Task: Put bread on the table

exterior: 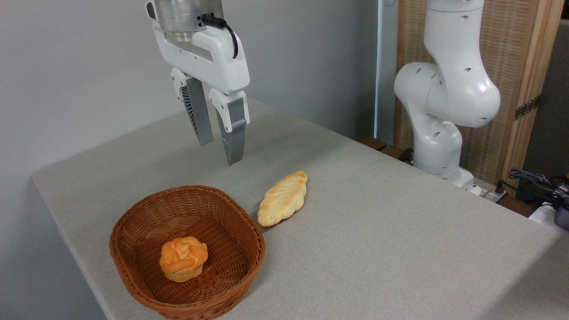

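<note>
Two baked items sit in my view: the pale golden braided bread loaf [282, 198] lies flat on the light grey-beige cloth-topped desk [400, 231] near the middle of the frame, just right of the brown woven wicker basket [133, 266], while a small round orange bun [183, 258] rests inside that basket at lower left. My white hand [218, 149] hangs in the upper left, above and apart from both, fingers slightly spread and holding nothing. I see the white arm's base [444, 111] at upper right.
</note>
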`<state>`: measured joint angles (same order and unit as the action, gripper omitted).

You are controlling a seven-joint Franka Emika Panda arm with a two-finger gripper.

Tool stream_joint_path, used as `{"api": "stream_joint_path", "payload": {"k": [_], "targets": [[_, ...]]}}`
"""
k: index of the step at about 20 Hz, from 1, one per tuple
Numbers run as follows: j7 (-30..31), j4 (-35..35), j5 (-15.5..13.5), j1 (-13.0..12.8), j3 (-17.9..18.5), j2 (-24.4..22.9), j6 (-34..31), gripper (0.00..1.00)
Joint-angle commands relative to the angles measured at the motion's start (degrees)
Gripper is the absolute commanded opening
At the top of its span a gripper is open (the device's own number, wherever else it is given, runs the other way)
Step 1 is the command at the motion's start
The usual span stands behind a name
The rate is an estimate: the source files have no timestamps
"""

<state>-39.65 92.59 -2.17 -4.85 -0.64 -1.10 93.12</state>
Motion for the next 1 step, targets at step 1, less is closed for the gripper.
{"api": "stream_joint_path", "payload": {"k": [1], "targets": [[0.6,-1.4,0.9,-1.1,1.0,0.4,-2.1,1.00]]}}
